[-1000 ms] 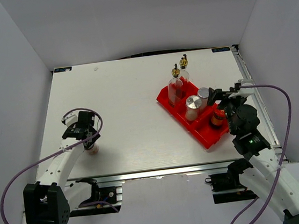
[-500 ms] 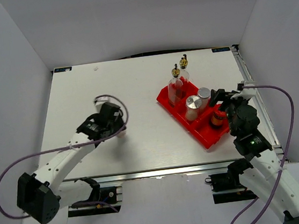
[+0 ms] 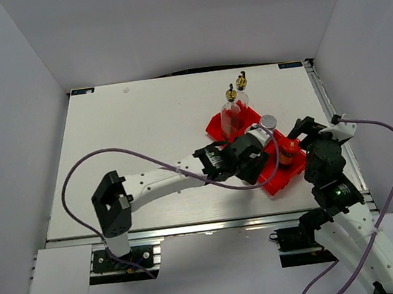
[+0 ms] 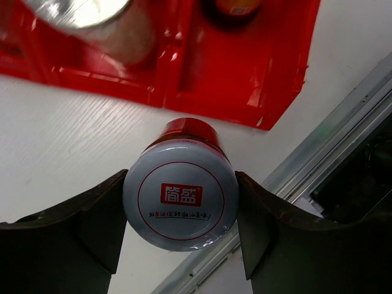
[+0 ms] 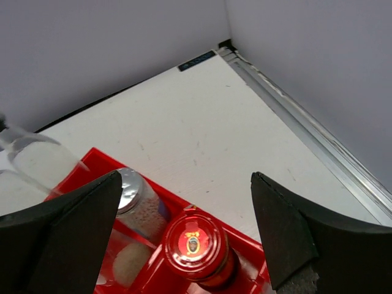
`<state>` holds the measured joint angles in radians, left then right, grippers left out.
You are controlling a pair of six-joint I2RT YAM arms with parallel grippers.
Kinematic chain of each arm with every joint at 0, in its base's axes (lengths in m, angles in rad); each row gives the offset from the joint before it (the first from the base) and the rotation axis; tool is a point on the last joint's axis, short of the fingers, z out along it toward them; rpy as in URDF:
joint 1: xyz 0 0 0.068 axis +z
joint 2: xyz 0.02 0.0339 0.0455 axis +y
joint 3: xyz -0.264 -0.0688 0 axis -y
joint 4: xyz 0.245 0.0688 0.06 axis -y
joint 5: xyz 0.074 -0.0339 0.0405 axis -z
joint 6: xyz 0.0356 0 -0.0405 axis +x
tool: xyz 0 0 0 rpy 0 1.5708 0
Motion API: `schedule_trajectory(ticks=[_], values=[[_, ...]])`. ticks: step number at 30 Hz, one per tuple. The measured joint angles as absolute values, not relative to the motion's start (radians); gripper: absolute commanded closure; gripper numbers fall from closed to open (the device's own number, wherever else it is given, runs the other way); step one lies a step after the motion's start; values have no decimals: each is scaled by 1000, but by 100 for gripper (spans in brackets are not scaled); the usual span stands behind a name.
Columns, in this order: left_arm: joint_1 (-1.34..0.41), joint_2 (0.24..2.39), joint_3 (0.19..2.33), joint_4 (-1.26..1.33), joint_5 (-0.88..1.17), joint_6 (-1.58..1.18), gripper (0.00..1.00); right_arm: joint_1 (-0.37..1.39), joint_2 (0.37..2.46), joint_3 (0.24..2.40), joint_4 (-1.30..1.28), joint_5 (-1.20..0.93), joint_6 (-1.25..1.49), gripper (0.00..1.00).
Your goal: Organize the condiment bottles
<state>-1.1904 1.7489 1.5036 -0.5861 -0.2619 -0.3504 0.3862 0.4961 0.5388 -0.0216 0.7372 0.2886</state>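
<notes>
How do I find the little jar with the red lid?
Look for the red bin on the right side of the white table. The jar stands toward the bin's near end, on its right-hand side. Only it has a red lid with a gold emblem; the shaker near it has a silver lid.

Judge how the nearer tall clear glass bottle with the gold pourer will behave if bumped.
The nearer tall clear glass bottle is narrow and high, so a bump near its top would probably tip it. Smooth glass may slip and could crack. The wall of the red plastic bin should limit sliding.
</notes>
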Motion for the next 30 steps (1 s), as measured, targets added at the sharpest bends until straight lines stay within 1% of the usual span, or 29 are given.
schedule_trajectory(ticks=[8, 17, 23, 24, 25, 26, 27, 30], values=[[-1199, 1965, 1779, -640, -179, -238, 100, 386, 468, 545, -126, 939, 379, 11], [-1198, 2148, 2028, -683, -137, -167, 100, 385, 443, 545, -169, 1030, 421, 11], [-1198, 2207, 2060, -690, -138, -138, 91, 381, 438, 545, -171, 1045, 424, 11], [-1198, 2217, 2062, -693, -139, -136, 83, 381, 439, 545, -171, 1045, 424, 11], [-1198, 2230, 2070, -696, -141, -135, 72, 381, 439, 545, -171, 1045, 423, 10], [-1198, 2242, 2078, -697, -142, -135, 68, 381, 439, 545, -171, 1045, 423, 11], [-1197, 2256, 2088, -696, -145, -135, 64, 381, 440, 545, -171, 1045, 423, 11], [-1194, 2287, 2096, -693, -144, -131, 62, 380, 450, 545, -171, 1045, 419, 11]])
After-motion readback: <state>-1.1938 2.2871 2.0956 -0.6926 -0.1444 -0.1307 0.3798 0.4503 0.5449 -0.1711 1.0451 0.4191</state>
